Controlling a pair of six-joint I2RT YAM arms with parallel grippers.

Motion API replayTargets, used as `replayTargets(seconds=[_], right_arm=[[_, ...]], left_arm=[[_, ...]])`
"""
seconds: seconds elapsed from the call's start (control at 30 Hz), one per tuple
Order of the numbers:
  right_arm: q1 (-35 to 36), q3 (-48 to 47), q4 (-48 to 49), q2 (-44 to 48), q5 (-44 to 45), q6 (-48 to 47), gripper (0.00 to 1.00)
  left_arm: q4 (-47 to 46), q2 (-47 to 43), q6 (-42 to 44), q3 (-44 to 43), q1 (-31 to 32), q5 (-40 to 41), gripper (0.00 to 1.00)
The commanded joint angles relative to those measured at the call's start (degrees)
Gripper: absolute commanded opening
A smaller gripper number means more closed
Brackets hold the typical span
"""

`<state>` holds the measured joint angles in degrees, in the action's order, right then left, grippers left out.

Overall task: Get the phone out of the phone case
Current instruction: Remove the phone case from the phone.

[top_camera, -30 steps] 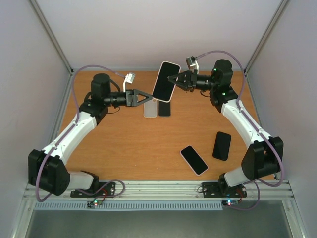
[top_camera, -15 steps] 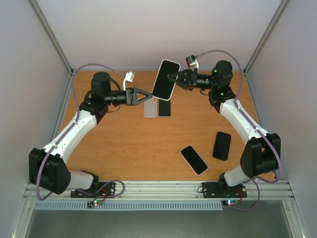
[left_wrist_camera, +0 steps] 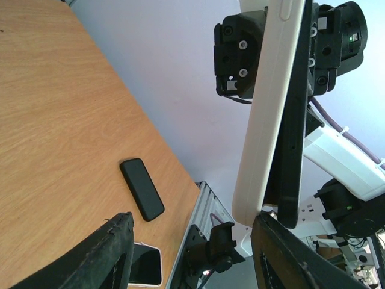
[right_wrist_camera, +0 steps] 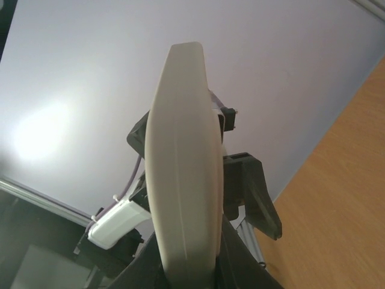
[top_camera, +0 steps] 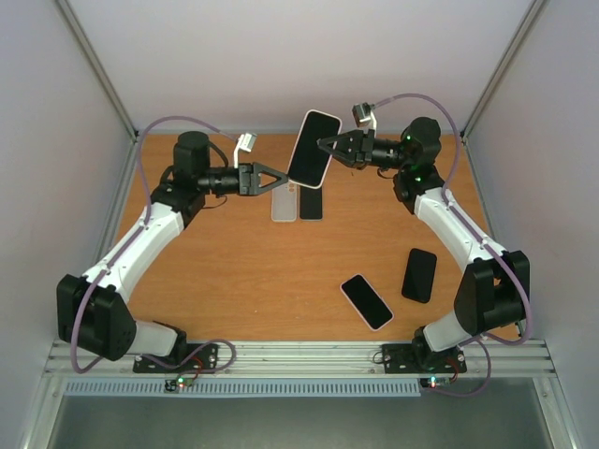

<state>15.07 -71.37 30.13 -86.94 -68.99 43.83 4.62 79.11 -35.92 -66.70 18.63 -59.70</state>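
Left arm (top_camera: 140,245): rises from the lower left of the top view, elbow bent, forearm level and turned toward the upper centre.
Left gripper (top_camera: 281,180): points right, jaws apart, one tip at the lower end of the phone (top_camera: 314,150), the other off to the side; whether the near tip touches it cannot be told.
Right arm (top_camera: 460,238): rises from the lower right, forearm level, pointing left.
Right gripper (top_camera: 323,146): upper centre, jaws clamped on the phone's edge, holding it aloft.

No text or brand seems readable anywhere, even on the phone case (right_wrist_camera: 183,150).
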Motion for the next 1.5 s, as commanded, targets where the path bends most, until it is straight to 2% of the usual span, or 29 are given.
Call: replayTargets(seconds=[0.0,0.3,0.63,1.0,1.1,1.27,1.47], right_arm=[[6.03,-1.77,10.28,3.96,-7.11,6.12,0.01],[6.73,-0.95,18.62,3.99,-7.35,12.21,0.01],[9.38,1.81,13.1,4.62,-9.25,5.92,0.01],[12.45,3.01,12.84,5.52,-12.06,4.08,0.01],[12.78,3.78,12.69,5.75,-12.39,3.81,0.01],[13.67,6.6,10.93,6.14,-12.7,1.8,0.01],[14.1,7.42,6.76,6.01,-13.34,-2.05,0.01]], left_arm=[[2.3,2.68,0.63,0.05,0.55,6.45,0.53],[1.28,3.15,-0.46,-0.85,0.55,6.39,0.53],[0.52,2.72,-0.52,-2.84,0.55,5.05,0.53],[-1.07,3.36,-0.35,-4.19,0.5,3.57,0.53],[-6.62,3.58,-2.03,-4.21,0.44,0.92,0.53],[-21.14,3.29,-12.02,-2.86,0.4,-3.05,0.52],[-29.63,2.99,-18.83,-1.18,0.67,-5.91,0.46]])
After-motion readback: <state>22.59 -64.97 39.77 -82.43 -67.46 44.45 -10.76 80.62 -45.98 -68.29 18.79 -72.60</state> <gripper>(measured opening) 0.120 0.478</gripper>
